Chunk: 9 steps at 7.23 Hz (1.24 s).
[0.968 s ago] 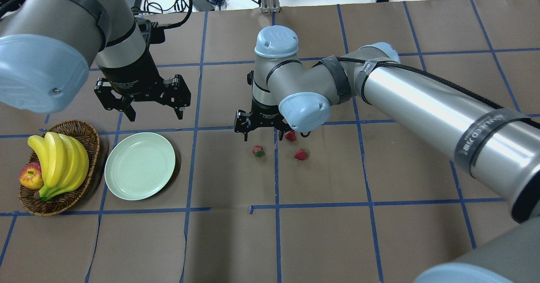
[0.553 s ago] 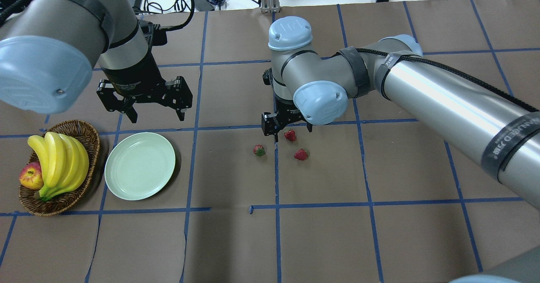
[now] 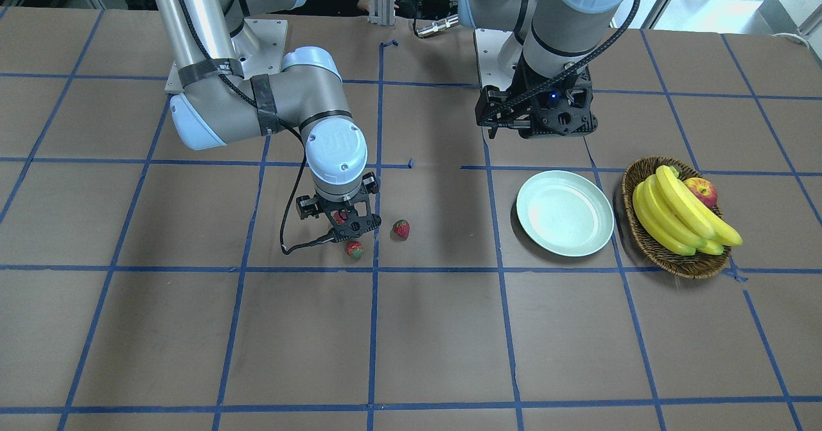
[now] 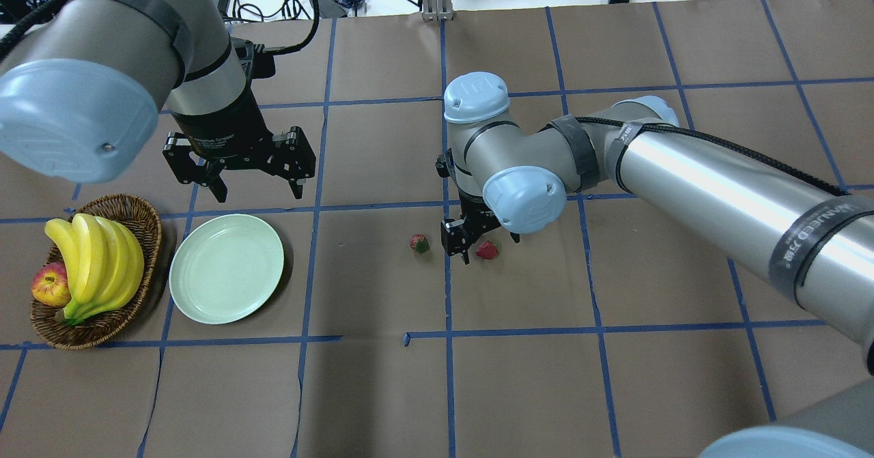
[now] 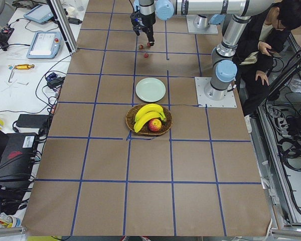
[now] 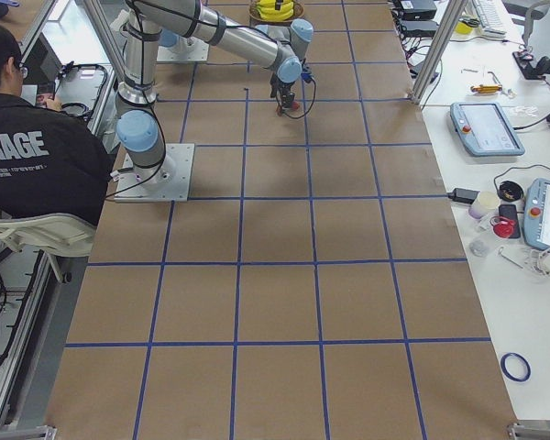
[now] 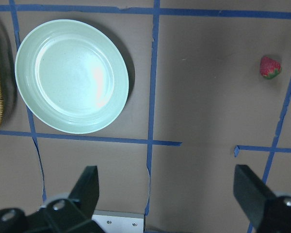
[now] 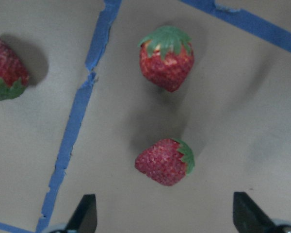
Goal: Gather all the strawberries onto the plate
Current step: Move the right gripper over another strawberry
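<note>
Right gripper (image 8: pixel 165 204) is low over the table (image 4: pixel 382 390), fingers apart, nothing clamped. First strawberry (image 8: pixel 166 161) lies in the gap between my two fingers and touches neither, its cap turned toward one finger. Can't tell if the fingertips touch the table. Second strawberry (image 8: pixel 166 58) is just past the first, ahead of the gripper, cap pointing away from it. In the overhead view my own wrist hides that one. Third strawberry (image 8: pixel 7 68) is off to the gripper's side, the side toward the plate (image 4: pixel 225 267), across a blue tape line (image 8: pixel 75 121). All three lie on the table, close together, well apart from the plate. Left gripper (image 4: pixel 259 186) hangs raised above the table, fingers wide apart, holding nothing. The plate lies flat on the table below it, a bit off toward the basket (image 4: pixel 149 216) side; in the left wrist view it sits ahead of the fingers and to one side. The third strawberry shows at the far edge of that same view, well away from the left gripper. The basket is just beside the plate, on the side away from the strawberries. It holds bananas (image 4: pixel 95 260) and an apple (image 4: pixel 49 286), the apple tucked against the bananas at the outer rim.
</note>
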Motion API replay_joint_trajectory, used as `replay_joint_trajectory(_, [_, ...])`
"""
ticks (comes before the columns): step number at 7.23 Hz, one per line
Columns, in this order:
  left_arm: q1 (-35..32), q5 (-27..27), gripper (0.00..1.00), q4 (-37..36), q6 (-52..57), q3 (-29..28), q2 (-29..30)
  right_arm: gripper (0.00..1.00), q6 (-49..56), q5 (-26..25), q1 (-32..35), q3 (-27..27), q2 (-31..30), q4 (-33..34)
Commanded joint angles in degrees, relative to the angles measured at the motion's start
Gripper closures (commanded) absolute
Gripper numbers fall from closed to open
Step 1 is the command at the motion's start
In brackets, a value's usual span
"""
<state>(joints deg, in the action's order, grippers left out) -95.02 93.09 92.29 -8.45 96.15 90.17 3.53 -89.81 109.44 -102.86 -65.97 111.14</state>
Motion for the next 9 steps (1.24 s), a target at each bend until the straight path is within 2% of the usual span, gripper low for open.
replay_joint_trajectory(1, [-0.2, 0.0, 0.00, -0.2, -0.1, 0.6, 0.1, 0.03, 0.6, 0.3, 0.0, -1.2, 0.8, 1.2])
replay_joint_trajectory(2, [-0.2, 0.0, 0.00, -0.2, -0.1, 0.6, 0.1, 0.05, 0.7, 0.4, 0.1, -1.3, 1.0, 1.4])
replay_joint_trajectory(3, [-0.2, 0.0, 0.00, -0.2, -0.1, 0.6, 0.1, 0.12, 0.9, 0.4, 0.1, -1.3, 1.8, 3.2])
replay_joint_trajectory(4, [-0.2, 0.0, 0.00, -0.2, -0.1, 0.6, 0.1, 0.35, 0.9, 0.4, 0.0, -1.0, 2.3, 3.7])
replay_joint_trajectory(5, [-0.2, 0.0, 0.00, -0.2, -0.1, 0.7, 0.2, 0.74, 0.9, 0.3, 0.1, -0.7, 2.4, 3.7])
replay_joint_trajectory(6, [-0.2, 0.0, 0.00, -0.2, -0.1, 0.7, 0.1, 1.00, 0.7, 0.2, 0.0, -0.6, 2.4, 3.7])
replay_joint_trajectory(9, [-0.2, 0.0, 0.00, -0.2, -0.1, 0.8, 0.1, 1.00, 0.3, -0.5, 0.0, 0.5, 1.8, 3.6])
